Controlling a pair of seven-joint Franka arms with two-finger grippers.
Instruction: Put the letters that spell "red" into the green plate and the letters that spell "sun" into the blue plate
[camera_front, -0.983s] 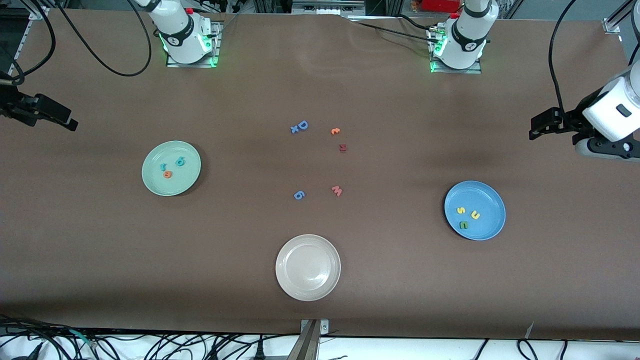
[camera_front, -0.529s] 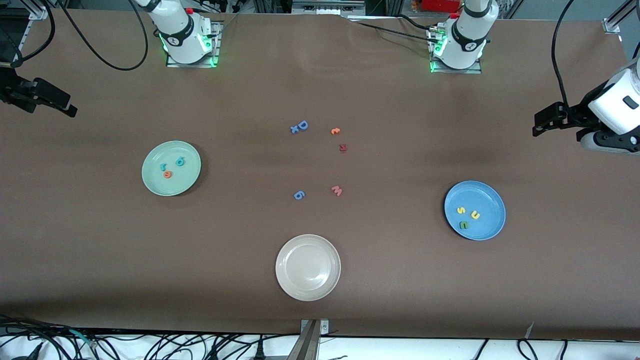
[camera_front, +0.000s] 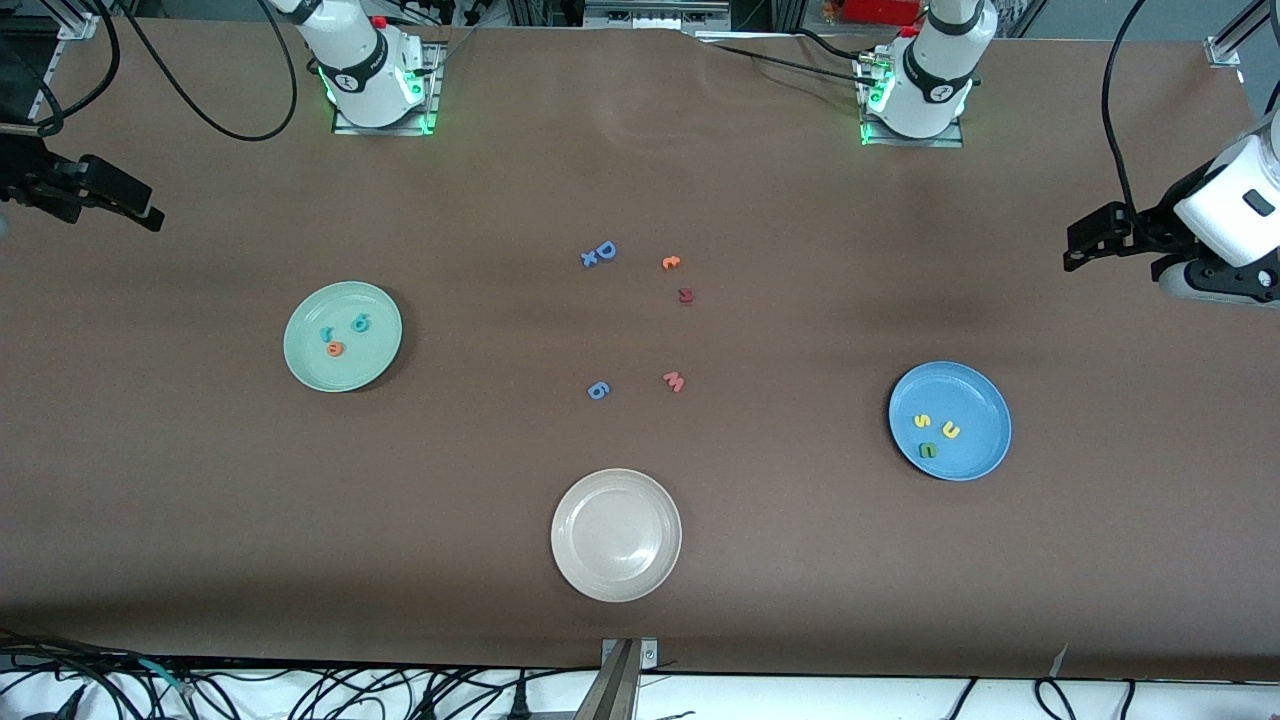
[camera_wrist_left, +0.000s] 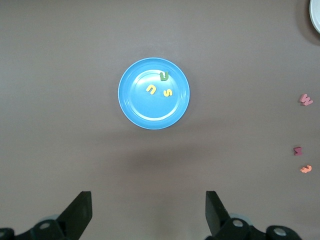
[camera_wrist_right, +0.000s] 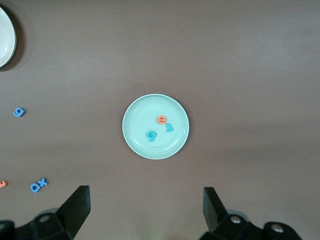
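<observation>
The green plate (camera_front: 310, 365) lies toward the right arm's end of the table and holds a teal "r" (camera_front: 326, 334), an orange "e" (camera_front: 335, 349) and a teal "d" (camera_front: 360, 323). Toward the left arm's end, the blue plate (camera_front: 975, 395) holds a yellow "s" (camera_front: 921, 421), a yellow "u" (camera_front: 950, 430) and a green "n" (camera_front: 927, 450). My right gripper (camera_wrist_right: 146, 195) hangs open and empty high over bare table beside the green plate (camera_wrist_right: 170, 145). My left gripper (camera_wrist_left: 148, 200) hangs open and empty high over bare table beside the blue plate (camera_wrist_left: 145, 112).
A cream-white plate (camera_front: 616, 535) sits mid-table, nearest the front camera. Loose letters lie mid-table: a blue "D" with a small "x" (camera_front: 604, 251), an orange letter (camera_front: 671, 262), a dark red one (camera_front: 685, 296), a pink "w" (camera_front: 674, 381) and a periwinkle "6" (camera_front: 597, 390).
Both grippers have drifted a little toward the bases' side of the table, the right one more. Plates and letters have not moved.
</observation>
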